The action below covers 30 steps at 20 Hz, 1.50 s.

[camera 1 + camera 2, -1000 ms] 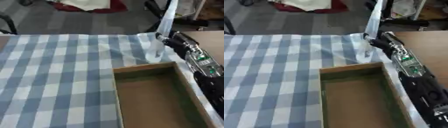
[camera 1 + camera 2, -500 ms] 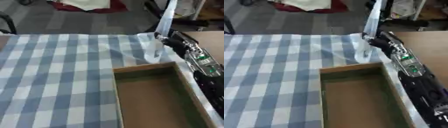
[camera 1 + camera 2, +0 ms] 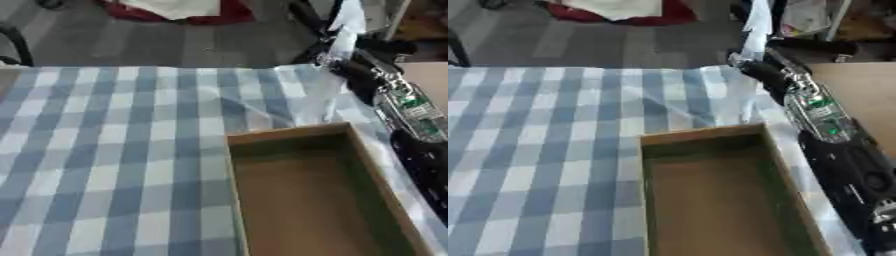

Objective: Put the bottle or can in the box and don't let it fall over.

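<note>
Beyond the box's far rim, a clear plastic bag is held in the right hand.

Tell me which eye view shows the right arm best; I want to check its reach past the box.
The right eye view: the right arm runs nearly whole there, from the lower corner up beside the box to the table's far edge. The left eye view cuts off the arm's lower part at the picture's right edge.
</note>
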Each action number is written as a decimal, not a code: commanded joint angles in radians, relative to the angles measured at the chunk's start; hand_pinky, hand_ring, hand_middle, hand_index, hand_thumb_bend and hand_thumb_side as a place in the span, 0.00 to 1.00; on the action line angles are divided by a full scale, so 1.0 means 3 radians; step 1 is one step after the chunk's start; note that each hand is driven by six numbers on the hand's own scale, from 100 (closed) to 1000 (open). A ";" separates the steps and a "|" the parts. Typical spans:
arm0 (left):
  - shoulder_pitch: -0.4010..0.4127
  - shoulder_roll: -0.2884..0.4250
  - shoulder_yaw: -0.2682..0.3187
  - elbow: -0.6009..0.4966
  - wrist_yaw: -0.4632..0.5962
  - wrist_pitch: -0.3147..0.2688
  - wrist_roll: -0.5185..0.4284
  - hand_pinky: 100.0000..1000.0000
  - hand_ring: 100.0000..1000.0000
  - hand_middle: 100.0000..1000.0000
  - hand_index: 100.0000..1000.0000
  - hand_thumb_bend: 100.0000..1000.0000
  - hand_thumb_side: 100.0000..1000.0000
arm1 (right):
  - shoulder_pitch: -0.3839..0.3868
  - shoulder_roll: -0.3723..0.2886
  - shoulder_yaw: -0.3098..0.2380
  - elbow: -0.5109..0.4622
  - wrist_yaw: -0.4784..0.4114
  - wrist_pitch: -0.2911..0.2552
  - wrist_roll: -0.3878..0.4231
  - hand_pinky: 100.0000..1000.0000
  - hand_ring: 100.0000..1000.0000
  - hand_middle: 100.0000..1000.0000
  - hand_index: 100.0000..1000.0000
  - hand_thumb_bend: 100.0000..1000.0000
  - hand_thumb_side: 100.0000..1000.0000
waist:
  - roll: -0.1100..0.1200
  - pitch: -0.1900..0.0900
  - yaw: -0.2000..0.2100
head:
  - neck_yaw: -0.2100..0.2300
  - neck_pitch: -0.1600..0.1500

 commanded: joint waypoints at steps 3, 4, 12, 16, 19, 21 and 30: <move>-0.0001 0.0084 0.0016 -0.0050 -0.0002 0.0001 0.0004 0.17 0.76 0.73 0.46 0.00 0.64 | -0.0086 -0.0164 0.0011 -0.0188 -0.0015 0.0075 -0.0037 1.00 0.97 0.83 0.09 0.00 0.30 | -0.0007 -0.0116 -0.0014 | 0.0013 0.0033; 0.0000 0.0086 0.0017 -0.0050 -0.0002 0.0001 0.0005 0.17 0.76 0.73 0.46 0.00 0.64 | -0.0088 -0.0168 0.0015 -0.0207 -0.0012 0.0088 -0.0045 1.00 0.97 0.83 0.09 0.00 0.30 | -0.0008 -0.0120 -0.0016 | 0.0013 0.0037; 0.0003 0.0090 0.0017 -0.0051 -0.0002 0.0001 0.0007 0.17 0.76 0.73 0.46 0.00 0.64 | -0.0102 -0.0166 0.0017 -0.0276 -0.0081 0.0130 -0.0089 0.99 0.94 0.82 0.09 0.00 0.32 | -0.0011 -0.0126 -0.0020 | 0.0010 0.0041; 0.0005 0.0093 0.0017 -0.0051 -0.0002 0.0002 0.0007 0.17 0.76 0.73 0.46 0.00 0.64 | -0.0119 -0.0178 0.0013 -0.0310 -0.0130 0.0133 -0.0108 0.99 0.92 0.81 0.09 0.00 0.34 | -0.0015 -0.0133 -0.0022 | 0.0013 0.0049; 0.0007 0.0098 0.0016 -0.0049 -0.0002 0.0003 0.0006 0.17 0.76 0.73 0.46 0.00 0.64 | -0.0136 -0.0195 0.0009 -0.0340 -0.0156 0.0125 -0.0125 0.98 0.91 0.81 0.09 0.00 0.35 | -0.0019 -0.0145 -0.0028 | 0.0012 0.0050; 0.0008 0.0101 0.0015 -0.0049 -0.0003 0.0002 0.0005 0.17 0.76 0.73 0.46 0.00 0.64 | -0.0143 -0.0206 0.0008 -0.0355 -0.0173 0.0119 -0.0132 0.98 0.91 0.81 0.09 0.00 0.35 | -0.0022 -0.0151 -0.0031 | 0.0013 0.0050; 0.0017 0.0113 0.0015 -0.0046 -0.0007 0.0004 0.0009 0.17 0.76 0.73 0.46 0.00 0.64 | -0.0195 -0.0255 -0.0033 -0.0527 -0.0330 0.0045 -0.0199 0.97 0.89 0.79 0.09 0.00 0.41 | -0.0030 -0.0180 -0.0048 | 0.0015 0.0062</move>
